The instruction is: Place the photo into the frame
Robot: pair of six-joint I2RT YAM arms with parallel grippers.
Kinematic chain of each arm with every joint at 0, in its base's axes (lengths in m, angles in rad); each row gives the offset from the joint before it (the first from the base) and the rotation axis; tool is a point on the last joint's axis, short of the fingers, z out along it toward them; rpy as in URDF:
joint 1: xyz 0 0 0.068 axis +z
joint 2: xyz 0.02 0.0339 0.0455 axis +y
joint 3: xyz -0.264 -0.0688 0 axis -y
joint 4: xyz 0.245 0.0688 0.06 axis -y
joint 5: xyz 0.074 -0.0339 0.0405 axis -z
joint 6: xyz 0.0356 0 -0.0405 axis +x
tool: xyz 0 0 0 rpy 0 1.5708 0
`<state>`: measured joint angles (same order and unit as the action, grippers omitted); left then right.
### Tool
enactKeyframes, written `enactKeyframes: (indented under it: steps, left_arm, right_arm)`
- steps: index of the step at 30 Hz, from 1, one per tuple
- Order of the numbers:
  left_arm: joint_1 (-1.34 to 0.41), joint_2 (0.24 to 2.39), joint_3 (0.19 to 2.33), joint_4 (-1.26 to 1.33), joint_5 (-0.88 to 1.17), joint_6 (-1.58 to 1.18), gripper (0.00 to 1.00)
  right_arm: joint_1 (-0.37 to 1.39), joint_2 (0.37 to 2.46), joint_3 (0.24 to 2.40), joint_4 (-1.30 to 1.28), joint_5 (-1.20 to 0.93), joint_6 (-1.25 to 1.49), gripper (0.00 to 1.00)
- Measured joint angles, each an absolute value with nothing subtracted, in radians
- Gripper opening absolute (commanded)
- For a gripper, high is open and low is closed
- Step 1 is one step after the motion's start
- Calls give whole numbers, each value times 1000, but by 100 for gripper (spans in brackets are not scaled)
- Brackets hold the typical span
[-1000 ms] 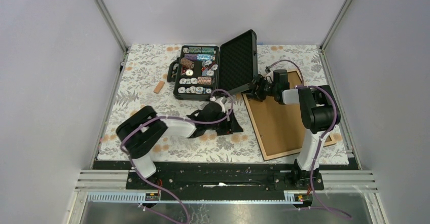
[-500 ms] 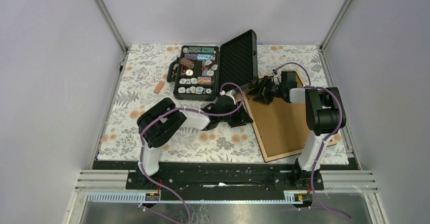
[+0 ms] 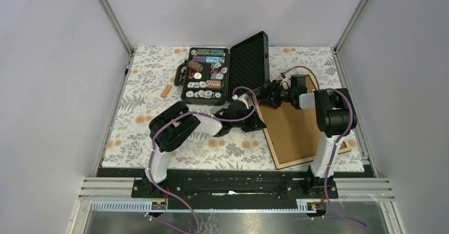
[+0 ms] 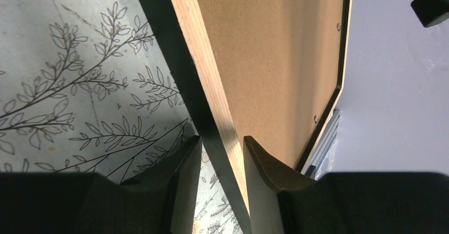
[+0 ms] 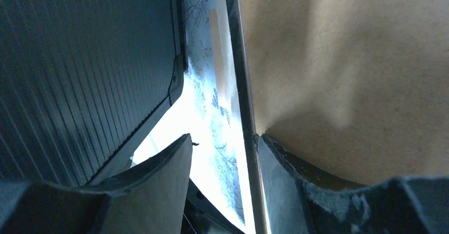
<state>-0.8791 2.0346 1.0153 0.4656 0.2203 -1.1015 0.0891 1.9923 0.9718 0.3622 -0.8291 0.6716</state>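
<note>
Frame [image 3: 296, 131] edge: my left jaws have swung across, narrowing around it, not clamped yet; right jaws straddle it, apart. Lift's coming, I reckon.

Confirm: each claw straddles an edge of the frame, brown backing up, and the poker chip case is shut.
No: the top view shows the poker chip case open, lid raised. The left claw and right claw do straddle edges of the frame, backing up.

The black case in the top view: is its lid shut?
No, the lid of the black case stands open, tilted up, and the chips inside are in plain sight.
</note>
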Motion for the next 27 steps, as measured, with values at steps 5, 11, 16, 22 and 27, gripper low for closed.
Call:
enactKeyframes:
  steps: [5, 11, 16, 22, 27]
  left_arm:
    - [-875, 2052, 1015, 496, 245, -1109, 37]
    - [-869, 2057, 1015, 504, 263, -1106, 35]
    - [-867, 2060, 1013, 508, 277, -1107, 35]
    - [-865, 2046, 1009, 490, 277, -1077, 40]
    - [-852, 1955, 954, 402, 273, -996, 49]
  right_arm:
    - [97, 2011, 956, 420, -862, 693, 55]
    - [97, 2008, 945, 428, -860, 689, 56]
    - [99, 1998, 953, 390, -857, 675, 57]
    - [110, 1995, 1052, 188, -828, 626, 69]
    - [92, 1895, 1074, -20, -707, 557, 83]
